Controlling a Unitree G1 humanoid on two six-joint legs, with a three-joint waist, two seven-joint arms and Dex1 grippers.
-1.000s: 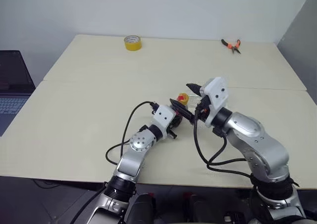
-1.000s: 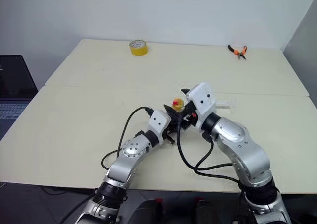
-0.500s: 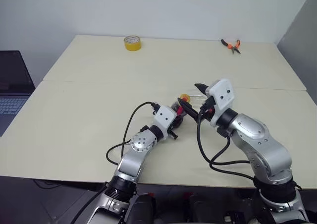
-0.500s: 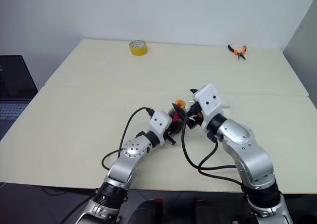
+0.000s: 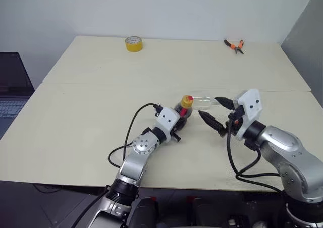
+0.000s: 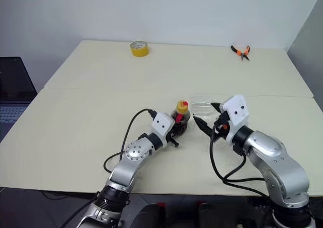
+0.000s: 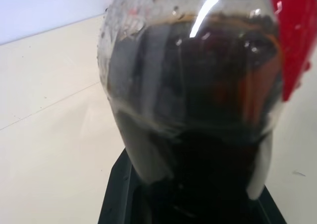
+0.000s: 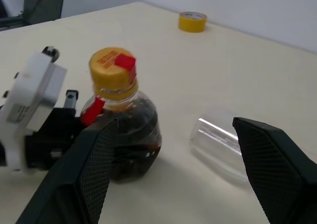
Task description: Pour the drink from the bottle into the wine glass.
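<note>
The bottle (image 5: 184, 110) stands upright on the table, its yellow cap (image 8: 113, 70) on and a red strip at the neck. The dark drink (image 7: 208, 110) fills its bulbous body. My left gripper (image 5: 178, 119) is shut on the bottle's body from the near side. The wine glass (image 8: 216, 137) is clear and seems to lie on its side just right of the bottle; its stem is hidden. My right gripper (image 5: 208, 107) hovers open to the right of the bottle, fingers pointing toward it, holding nothing.
A yellow tape roll (image 5: 133, 43) sits at the far edge of the table and orange-handled pliers (image 5: 235, 45) lie at the far right. A laptop (image 5: 10, 87) stands off the table's left side. A seam (image 5: 101, 84) crosses the tabletop.
My right gripper has drawn away from the bottle's cap, moving right and nearer to me, still open. The left gripper and the bottle have stayed put.
</note>
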